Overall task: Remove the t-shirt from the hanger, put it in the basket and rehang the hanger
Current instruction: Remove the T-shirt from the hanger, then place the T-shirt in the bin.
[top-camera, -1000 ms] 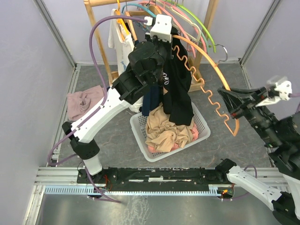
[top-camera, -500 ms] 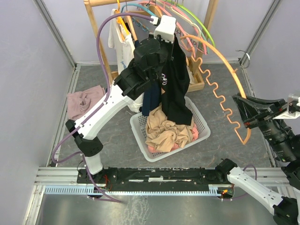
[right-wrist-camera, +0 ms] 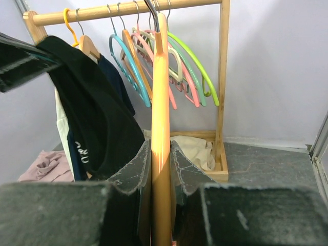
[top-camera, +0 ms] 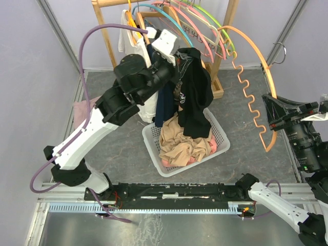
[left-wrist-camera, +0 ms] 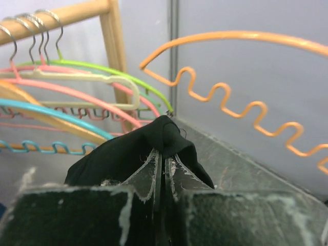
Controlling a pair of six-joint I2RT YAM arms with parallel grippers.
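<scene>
The black t-shirt (top-camera: pixel 195 97) hangs bunched from my left gripper (top-camera: pixel 180 54) above the white basket. In the left wrist view the gripper (left-wrist-camera: pixel 165 152) is shut on a fold of the t-shirt (left-wrist-camera: pixel 128 154). The orange hanger (top-camera: pixel 252 102) with its wavy bar stands off to the right, clear of the shirt. My right gripper (top-camera: pixel 272 122) holds it; in the right wrist view the gripper (right-wrist-camera: pixel 161 149) is shut on the hanger (right-wrist-camera: pixel 160 102). The t-shirt (right-wrist-camera: pixel 95 118) shows there at the left.
A white basket (top-camera: pixel 221 137) of beige and pink clothes sits under the shirt. Behind stands a wooden rack (top-camera: pixel 106 36) with several coloured hangers (top-camera: pixel 207 28) and a white shirt (top-camera: pixel 130 43). A pink cloth (top-camera: pixel 81 110) lies on the floor at left.
My right arm has swung the orange hanger right and upward, away from the black t-shirt. My left arm has shifted toward the front, still gripping the shirt.
</scene>
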